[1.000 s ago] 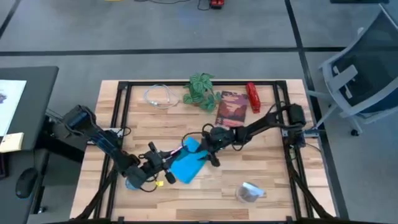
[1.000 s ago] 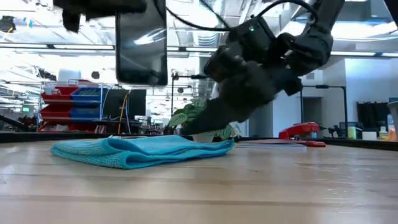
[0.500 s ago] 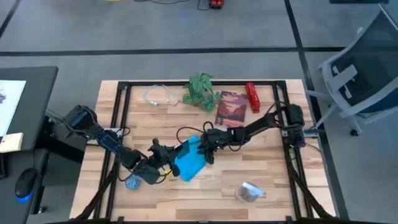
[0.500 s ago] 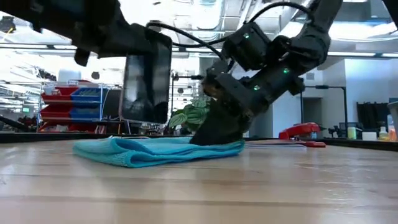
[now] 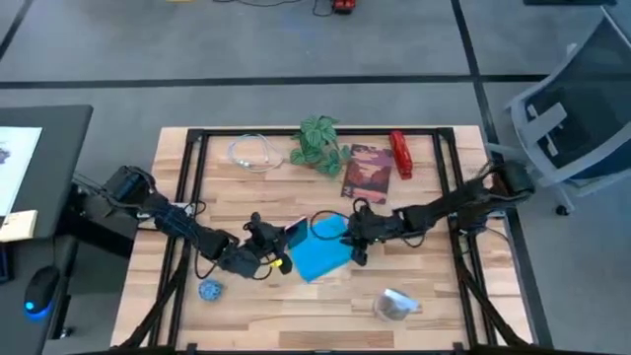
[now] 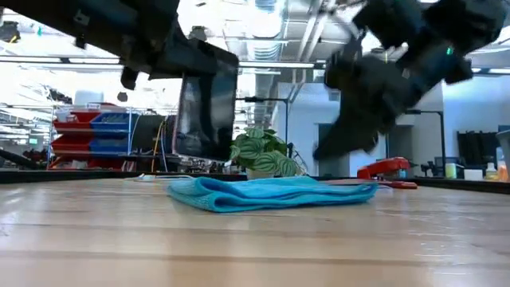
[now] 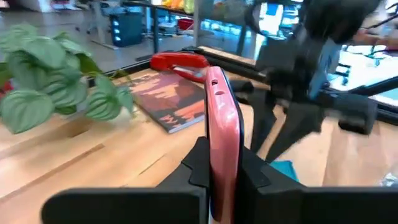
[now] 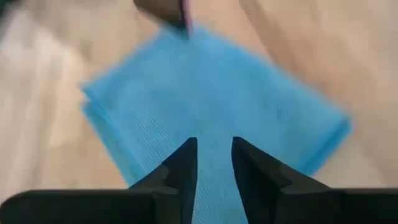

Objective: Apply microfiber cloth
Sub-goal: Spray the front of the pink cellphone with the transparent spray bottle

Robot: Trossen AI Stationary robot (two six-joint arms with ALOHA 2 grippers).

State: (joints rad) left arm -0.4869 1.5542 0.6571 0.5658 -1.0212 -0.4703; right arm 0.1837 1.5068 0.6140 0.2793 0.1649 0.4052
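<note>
Compared with a second ago, the microfiber cloth (image 5: pixel 321 251) has shifted toward the right side of the table, and the right gripper (image 5: pixel 357 237) has risen off it; the left gripper (image 5: pixel 274 248) has followed with the phone (image 6: pixel 205 108).

Nearest in the low view, the cloth (image 6: pixel 271 194) lies folded and flat on the wooden table (image 5: pixel 434 286), near its middle. The left gripper is clamped on the phone, which stands on its edge just above the cloth's left end; the left wrist view shows its reddish case (image 7: pixel 219 127) squeezed between the two fingers. The right gripper (image 6: pixel 351 135) hangs over the cloth's right end, tilted downward. In its wrist view the fingers (image 8: pixel 183 165) stand slightly apart with only cloth (image 8: pixel 217 106) visible below them, so the jaws look empty, though I cannot tell if a tip touches the fabric.

I judge that the risk is here: if the phone is pressed down while nothing pins the cloth, the cloth may slide or bunch, and the phone could twist in the narrow clamp. The two arms are also close, so a wide wiping stroke could make them collide.

Farther back stand a small potted plant (image 5: pixel 318 140), a book (image 5: pixel 367 172), a red stapler (image 5: pixel 399 153) and a coiled white cable (image 5: pixel 251 151), the first three close together. A crumpled clear packet (image 5: pixel 394 305) and a small blue ball (image 5: pixel 209 290) lie toward the front edge. None of them blocks the way.
</note>
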